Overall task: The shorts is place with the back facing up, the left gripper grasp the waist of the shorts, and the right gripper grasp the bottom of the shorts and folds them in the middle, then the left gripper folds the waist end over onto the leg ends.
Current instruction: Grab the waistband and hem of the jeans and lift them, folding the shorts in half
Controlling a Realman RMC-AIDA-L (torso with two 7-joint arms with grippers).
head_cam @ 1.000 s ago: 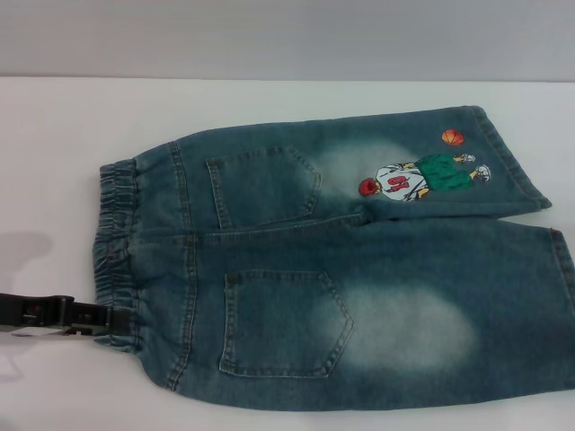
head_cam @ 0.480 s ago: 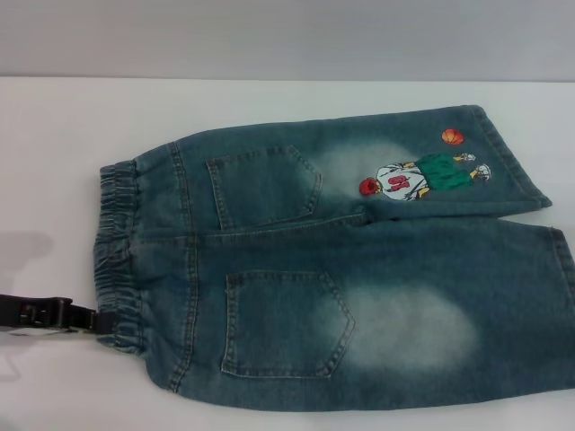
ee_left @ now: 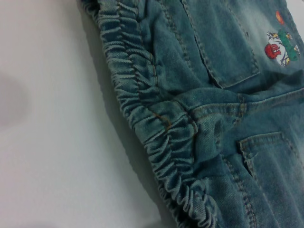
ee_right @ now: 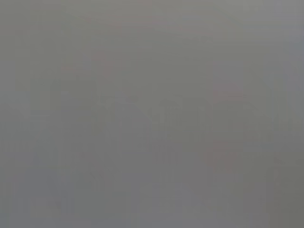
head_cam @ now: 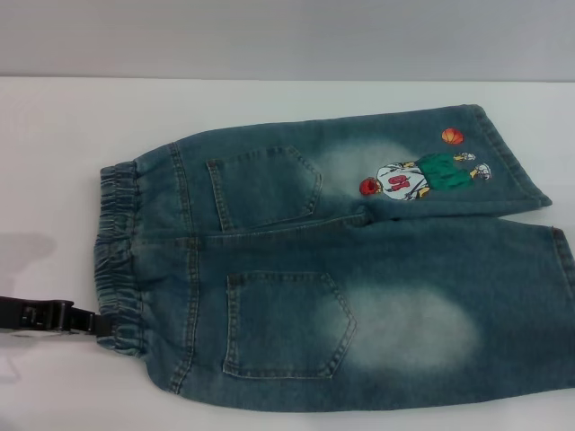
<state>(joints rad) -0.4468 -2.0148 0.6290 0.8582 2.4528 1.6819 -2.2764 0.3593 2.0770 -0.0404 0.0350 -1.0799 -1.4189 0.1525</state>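
The faded blue-green denim shorts lie flat on the white table, back side up, with both patch pockets showing. The gathered elastic waist is at the left. The leg ends are at the right, the far hem beside the embroidered basketball figure. My left gripper comes in low from the left edge, its tip touching the waist's near corner. The left wrist view looks closely along the waist and also catches the embroidered figure. The right gripper is out of view.
The near leg's hem runs off the right edge of the head view. Bare white table lies left of and behind the shorts. The right wrist view shows only flat grey.
The left gripper has closed at the waist's near corner. The shorts have barely shifted.
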